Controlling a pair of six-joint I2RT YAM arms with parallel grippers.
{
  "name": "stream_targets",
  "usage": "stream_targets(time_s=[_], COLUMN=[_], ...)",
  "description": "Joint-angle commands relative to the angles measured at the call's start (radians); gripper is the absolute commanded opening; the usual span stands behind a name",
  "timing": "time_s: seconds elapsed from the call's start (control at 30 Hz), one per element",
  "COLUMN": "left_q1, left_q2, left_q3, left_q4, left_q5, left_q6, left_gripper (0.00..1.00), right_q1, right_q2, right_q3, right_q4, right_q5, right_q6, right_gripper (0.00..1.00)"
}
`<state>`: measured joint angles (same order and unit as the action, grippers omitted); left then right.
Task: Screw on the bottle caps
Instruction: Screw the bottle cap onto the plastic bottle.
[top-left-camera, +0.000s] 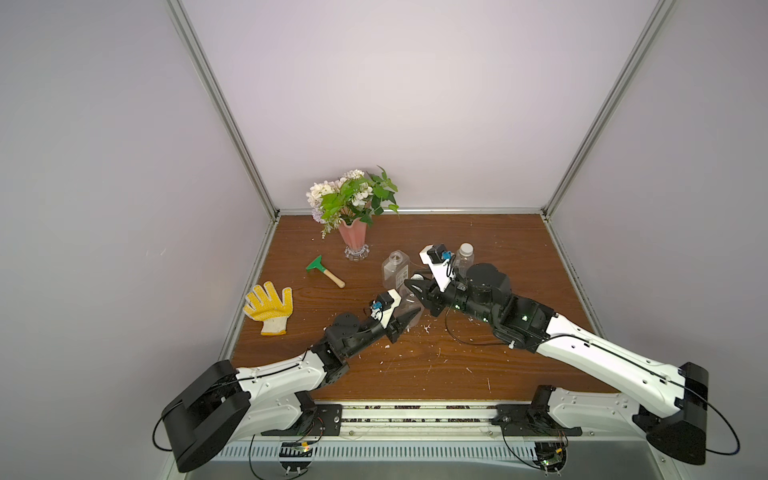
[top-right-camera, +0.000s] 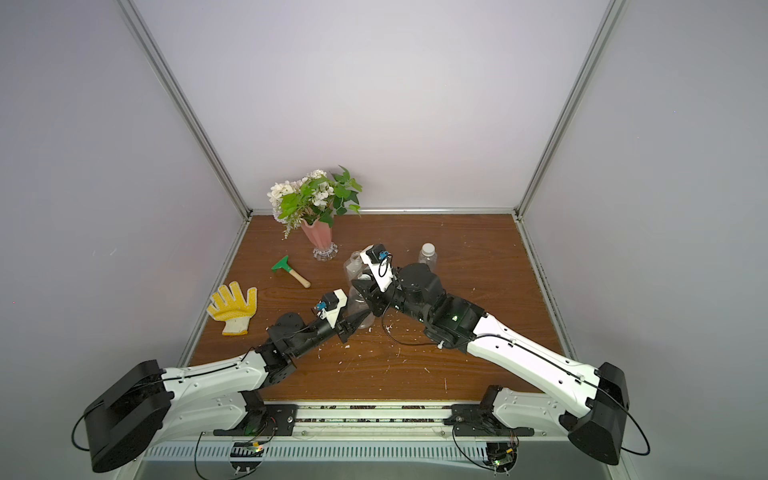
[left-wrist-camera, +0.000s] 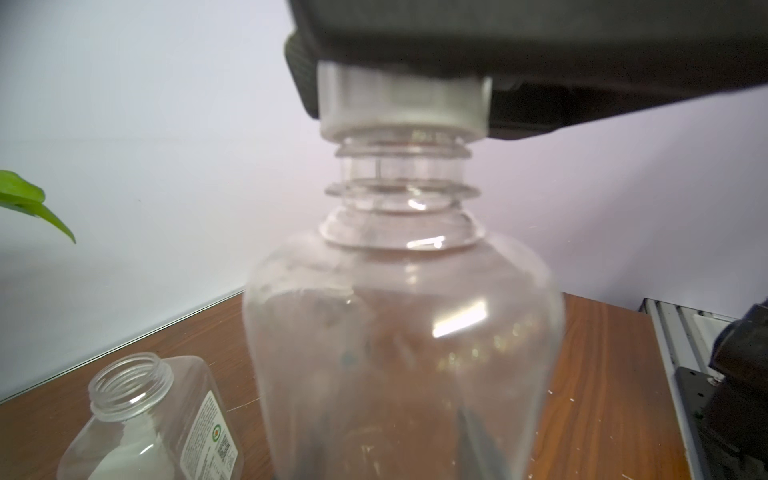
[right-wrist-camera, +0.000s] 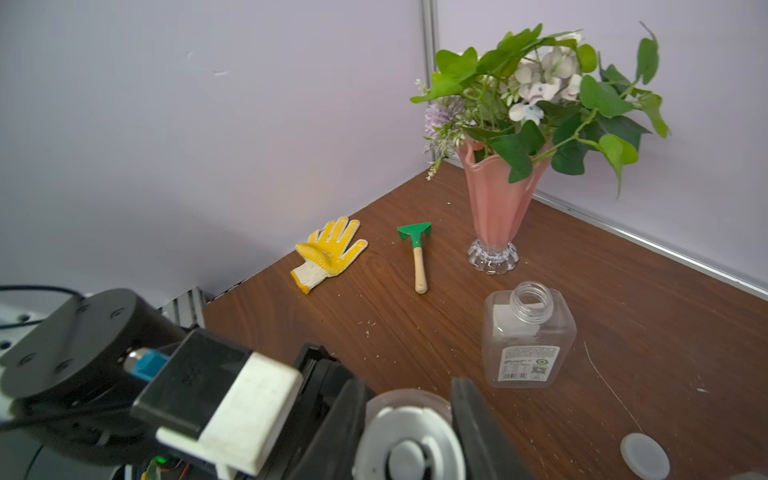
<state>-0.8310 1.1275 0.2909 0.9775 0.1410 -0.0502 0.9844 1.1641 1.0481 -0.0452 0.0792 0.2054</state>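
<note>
A rounded clear bottle (left-wrist-camera: 403, 332) is held upright in the air above mid-table, also visible in both top views (top-left-camera: 409, 306) (top-right-camera: 360, 311). My left gripper (top-left-camera: 409, 321) (top-right-camera: 358, 322) (left-wrist-camera: 399, 457) is shut on its lower body. A white bottle cap (left-wrist-camera: 403, 104) (right-wrist-camera: 409, 440) sits on its threaded neck, and my right gripper (top-left-camera: 415, 287) (top-right-camera: 362, 287) (right-wrist-camera: 409, 432) is shut on it from the right side. The square labelled bottle (top-left-camera: 395, 270) (top-right-camera: 352, 266) (left-wrist-camera: 137, 415) (right-wrist-camera: 528, 340) stands open just behind. A loose white cap (right-wrist-camera: 644, 453) lies on the table. A slim bottle (top-left-camera: 464, 254) (top-right-camera: 428, 255) at the back right wears a white cap.
A pink vase of flowers (top-left-camera: 353, 237) (right-wrist-camera: 494, 199) stands at the back left. A green hand rake (top-left-camera: 326, 270) (right-wrist-camera: 417, 253) and a yellow glove (top-left-camera: 269, 307) (right-wrist-camera: 328, 249) lie to the left. White crumbs (top-left-camera: 424, 328) dot the wooden table (top-left-camera: 519, 249). Walls enclose three sides.
</note>
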Motion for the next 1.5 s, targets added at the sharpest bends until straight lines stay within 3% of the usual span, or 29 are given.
stream_targets(time_s=[0.0,0.17,0.5,0.63,0.77,0.93,1.13,1.3,1.47], left_q1=[0.008,0.009,0.008,0.008,0.008,0.008,0.009,0.007,0.007], left_q2=[-0.008,0.020,0.062,0.080,0.094,0.106,0.109,0.105,0.092], left_q3=[0.059,0.069,0.055,0.054,0.054,0.065,0.071,0.076,0.083], left_q4=[0.172,0.172,0.173,0.172,0.170,0.171,0.171,0.171,0.171], left_q5=[-0.084,-0.098,-0.100,-0.106,-0.114,-0.088,-0.031,0.113,0.222], left_q6=[0.002,-0.010,-0.025,-0.022,-0.024,-0.031,-0.033,-0.013,-0.005], left_gripper=[0.42,0.42,0.42,0.42,0.42,0.42,0.43,0.43,0.43], right_q1=[0.048,0.074,0.073,0.069,0.061,0.025,-0.126,-0.265,-0.289], right_q2=[0.041,0.055,0.065,0.033,-0.030,-0.116,-0.239,-0.257,-0.234], right_q3=[-0.045,-0.069,0.031,0.063,0.077,0.051,-0.026,0.001,0.055], right_q4=[-0.089,-0.022,-0.087,-0.119,-0.147,-0.215,-0.209,-0.227,-0.251], right_q5=[0.243,0.318,0.281,0.264,0.209,0.161,-0.135,-0.369,-0.614], right_q6=[0.088,0.094,0.051,0.013,-0.031,-0.085,-0.191,-0.293,-0.433], right_gripper=[0.09,0.09,0.28,0.47,0.73,0.88,0.94,0.93,0.94])
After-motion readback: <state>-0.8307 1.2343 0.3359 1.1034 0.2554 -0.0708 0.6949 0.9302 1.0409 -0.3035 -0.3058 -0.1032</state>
